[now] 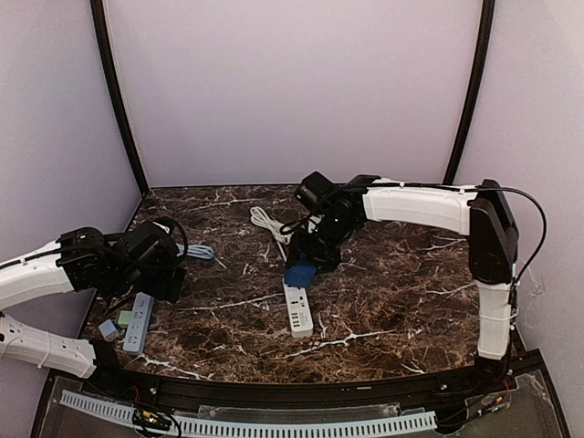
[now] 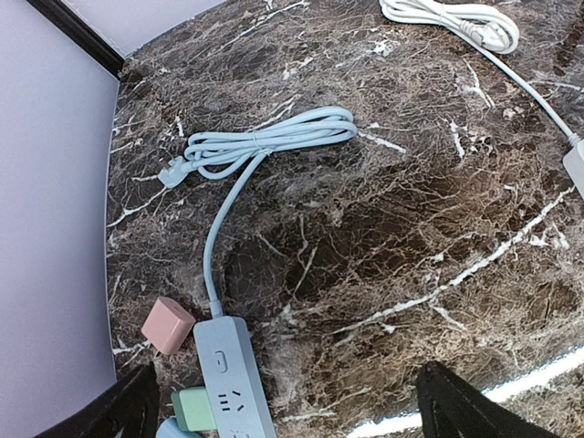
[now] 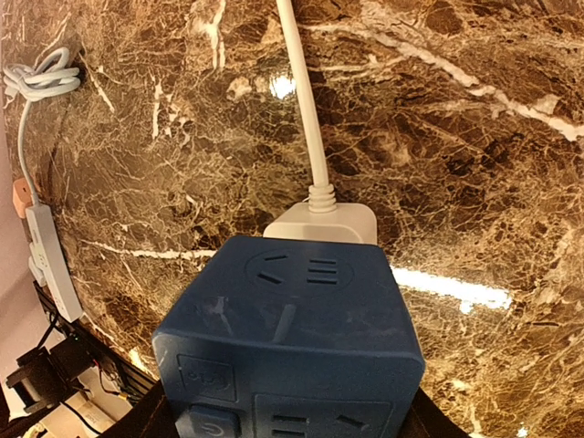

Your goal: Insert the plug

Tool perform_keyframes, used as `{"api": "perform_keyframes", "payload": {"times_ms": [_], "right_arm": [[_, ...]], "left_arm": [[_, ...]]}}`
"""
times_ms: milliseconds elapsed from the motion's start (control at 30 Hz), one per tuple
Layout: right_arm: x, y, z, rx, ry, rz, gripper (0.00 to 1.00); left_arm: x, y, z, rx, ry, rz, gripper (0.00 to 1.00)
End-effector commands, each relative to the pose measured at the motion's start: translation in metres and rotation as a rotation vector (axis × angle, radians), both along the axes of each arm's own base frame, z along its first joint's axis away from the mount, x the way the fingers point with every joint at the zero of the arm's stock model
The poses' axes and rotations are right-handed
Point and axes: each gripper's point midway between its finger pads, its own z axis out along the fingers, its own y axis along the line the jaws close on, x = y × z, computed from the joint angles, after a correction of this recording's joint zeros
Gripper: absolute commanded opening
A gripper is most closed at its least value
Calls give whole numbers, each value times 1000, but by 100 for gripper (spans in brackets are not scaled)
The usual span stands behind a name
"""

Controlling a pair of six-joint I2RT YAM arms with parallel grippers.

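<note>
Overhead and close wrist views share the marble table [image 1: 392,301].

Bright, even light; glare streaks on the marble table [image 3: 438,287]; wrist views distort at edges.

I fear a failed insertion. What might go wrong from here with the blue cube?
The blue cube in the right gripper hides most of the white power strip from the wrist camera, so it may miss the sockets.
The strip seems to lie free on the table; an off-centre push may slide it.
</note>
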Motion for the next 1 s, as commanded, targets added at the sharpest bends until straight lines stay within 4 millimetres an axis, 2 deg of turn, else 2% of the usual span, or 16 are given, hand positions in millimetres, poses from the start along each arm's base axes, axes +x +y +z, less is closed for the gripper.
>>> {"api": "perform_keyframes", "payload": {"times_ms": [0,467,967], "right_arm": [[-1,8,2,-2,-23,14,0],[-4,-4,-10,-64,-47,44,0],[-14,2,-17,-73,-70,148,0]], "left_arm": [[-2,7,6,7,-7,9,99],[-3,7,6,2,-8,11,99],[-3,7,3,10,2,16,99]]}}
